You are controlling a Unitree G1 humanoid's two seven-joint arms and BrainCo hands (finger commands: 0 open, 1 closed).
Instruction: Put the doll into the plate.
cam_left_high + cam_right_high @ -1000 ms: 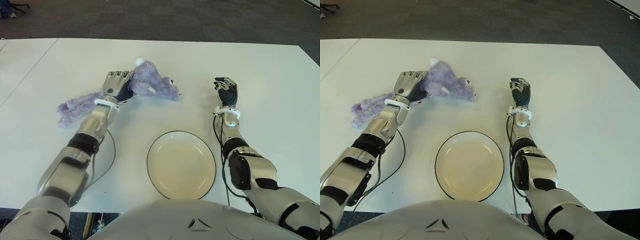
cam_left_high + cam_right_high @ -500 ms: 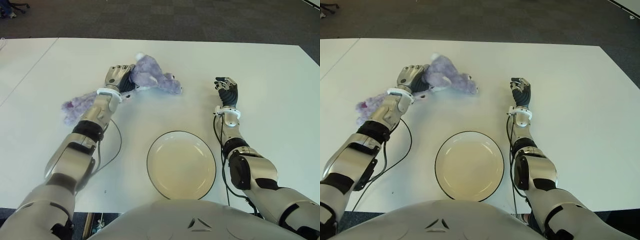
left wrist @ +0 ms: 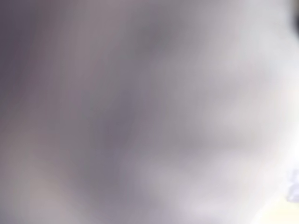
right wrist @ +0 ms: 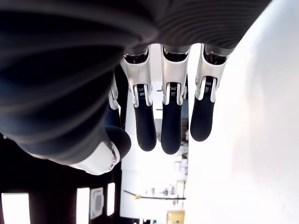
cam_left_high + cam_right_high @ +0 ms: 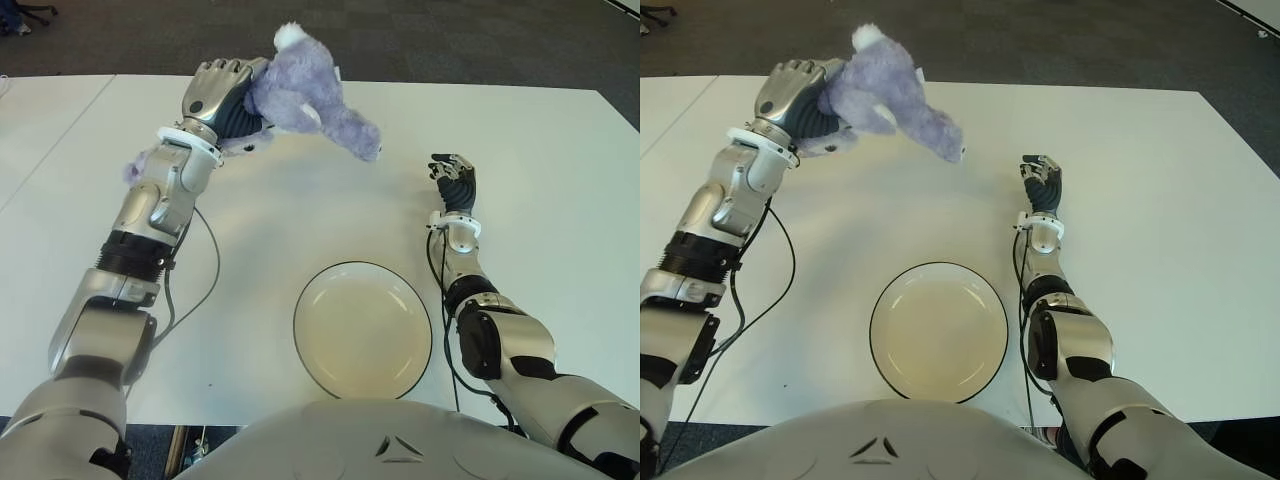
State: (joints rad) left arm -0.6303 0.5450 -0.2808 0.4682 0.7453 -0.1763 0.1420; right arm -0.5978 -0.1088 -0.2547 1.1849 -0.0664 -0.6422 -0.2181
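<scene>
Left hand (image 5: 222,92) up above far-left part of white desk (image 5: 560,200), fingers clamped on purple plush doll (image 5: 305,100). Doll held clear of the desk, white tuft at top, one limb hanging down toward the right; another purple part shows behind the left wrist, cannot tell if it touches the desk. Left wrist view just a grey-purple blur, nothing readable there. Black cable (image 5: 205,290) loops beside the left forearm. Plate (image 5: 362,328), cream with dark rim, sits on the near middle of the desk, empty, well apart from the doll. Right hand (image 5: 455,180) shows to the right of the plate and farther back, fingers (image 4: 170,121) loosely curled and a little apart, holding nothing.
</scene>
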